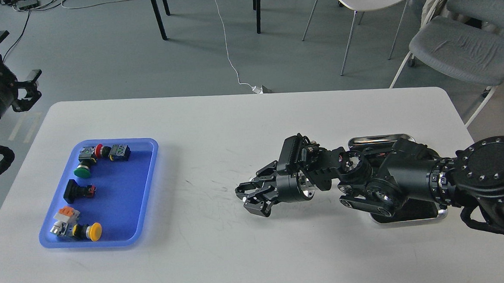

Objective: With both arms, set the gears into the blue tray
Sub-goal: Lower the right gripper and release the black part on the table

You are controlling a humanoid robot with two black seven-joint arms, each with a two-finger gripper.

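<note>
The right arm reaches in from the right edge and extends across the white tabletop [242, 129], its right end effector [250, 198] low over bare surface near the middle, well apart from the blue tray [148, 181] at the left. The fingers sit close together with only a narrow gap at the tips; whether a gear is pinched between them cannot be told, since the tips are dark and any gear would be tiny and black. No gear can be made out anywhere on the tabletop or in the blue tray.

The blue tray holds only push-button switches: a green-capped one [82, 171] and a red-capped one [99, 150] near its far end, a black one [74, 191] in the middle, and a yellow-capped one [93, 231] at its near end. A steel tray [381, 139] with a dark interior lies under the right forearm, mostly hidden by it.

The left end effector [25, 91] hangs off the tabletop's far left corner, above the floor, its fingers spread apart and holding nothing.

Judged from this layout, the step in hand is the setting down of a gear on the bare tabletop by the right arm. The next move calls for opening the right end effector further, low over the bare tabletop, then lifting it away.
</note>
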